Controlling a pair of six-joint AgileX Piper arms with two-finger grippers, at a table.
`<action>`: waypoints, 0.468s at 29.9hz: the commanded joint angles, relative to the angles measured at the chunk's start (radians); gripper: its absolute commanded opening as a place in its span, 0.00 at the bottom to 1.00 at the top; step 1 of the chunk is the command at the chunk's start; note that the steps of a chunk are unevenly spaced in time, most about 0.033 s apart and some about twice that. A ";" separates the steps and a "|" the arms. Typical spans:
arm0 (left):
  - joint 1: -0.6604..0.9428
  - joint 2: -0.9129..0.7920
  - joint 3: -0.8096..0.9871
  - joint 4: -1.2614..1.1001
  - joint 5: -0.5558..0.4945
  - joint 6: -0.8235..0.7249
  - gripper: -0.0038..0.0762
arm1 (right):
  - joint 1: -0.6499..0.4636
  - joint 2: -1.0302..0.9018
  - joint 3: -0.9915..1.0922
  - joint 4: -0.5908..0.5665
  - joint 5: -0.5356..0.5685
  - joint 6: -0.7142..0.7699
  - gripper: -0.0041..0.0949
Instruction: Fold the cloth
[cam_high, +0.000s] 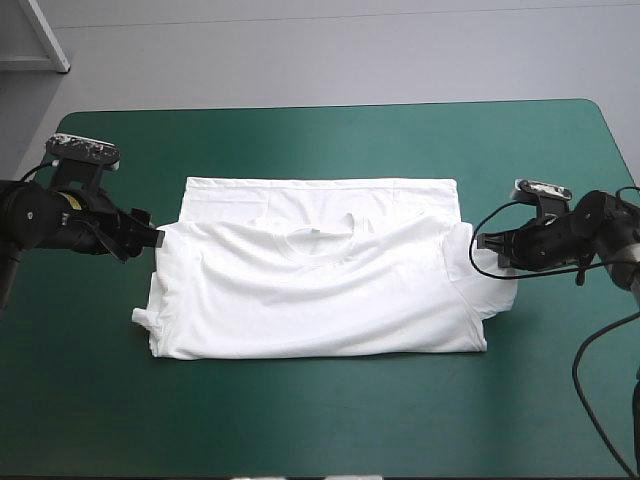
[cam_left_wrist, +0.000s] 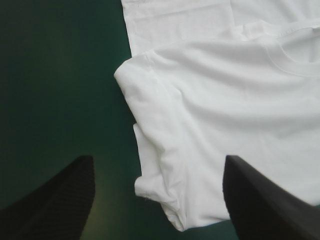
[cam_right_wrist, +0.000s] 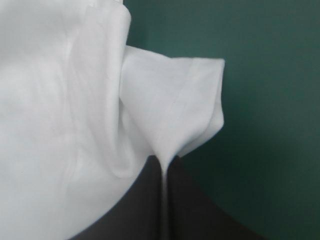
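The white T-shirt lies folded across the middle of the teal-green table, collar toward the far edge, with a lower layer showing beyond it. My left gripper is high above the shirt's left sleeve edge. In the left wrist view this gripper is open, fingers wide apart, and the sleeve lies ahead between them. My right gripper is at the shirt's right sleeve. In the right wrist view it is shut on a pinched fold of that sleeve.
Bare teal-green cover surrounds the shirt, widest toward the front edge. A narrower strip runs along the far edge.
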 joint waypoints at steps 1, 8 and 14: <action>0.001 -0.026 -0.024 -0.005 0.004 -0.001 0.69 | 0.003 -0.072 -0.022 0.084 -0.032 -0.027 0.03; 0.001 -0.026 -0.024 -0.005 0.000 -0.001 0.68 | 0.181 -0.098 -0.022 0.207 -0.054 -0.121 0.03; 0.001 -0.026 -0.024 -0.005 0.000 -0.001 0.68 | 0.379 -0.044 -0.022 0.201 -0.141 -0.123 0.02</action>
